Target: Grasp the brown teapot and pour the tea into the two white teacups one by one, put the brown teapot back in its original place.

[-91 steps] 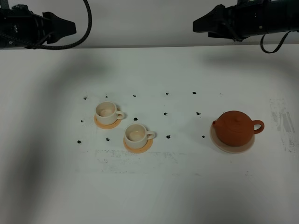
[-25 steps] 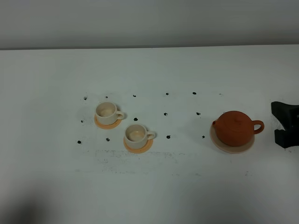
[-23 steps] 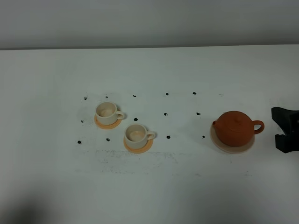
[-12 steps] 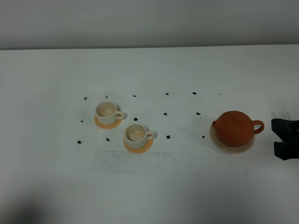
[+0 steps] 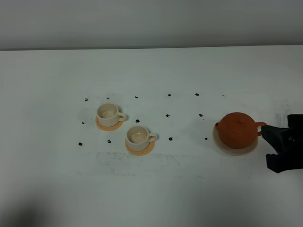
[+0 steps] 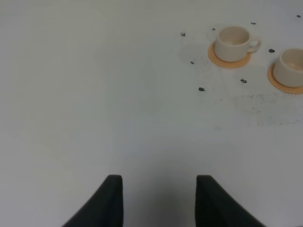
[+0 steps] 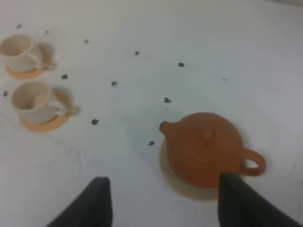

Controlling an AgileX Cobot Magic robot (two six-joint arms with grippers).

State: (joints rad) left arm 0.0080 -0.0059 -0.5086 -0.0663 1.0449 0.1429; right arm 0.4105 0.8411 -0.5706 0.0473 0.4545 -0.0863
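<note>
The brown teapot [image 5: 237,130] sits upright on the pale beige disc [image 5: 234,151] at the right of the table, with its handle toward the right and its spout toward the left. The two white teacups [image 5: 108,114] [image 5: 138,137] stand on orange coasters at the left. My right gripper [image 5: 266,147] is open, just right of the teapot's handle and apart from it. The right wrist view shows the teapot [image 7: 203,149], the disc [image 7: 187,190] and the gripper [image 7: 164,178]. My left gripper [image 6: 159,179] is open over bare table, far from the cups [image 6: 233,42] [image 6: 291,68].
Small black dots [image 5: 169,115] mark the white table [image 5: 165,189] between the cups and the teapot. Each cup stands on a small orange coaster [image 5: 140,149]. The table's far edge [image 5: 151,47] meets a grey wall.
Both arms have left the top of the view. My right gripper has come in from the right edge and moved left, close to the teapot's handle. Teapot and cups have not moved.
</note>
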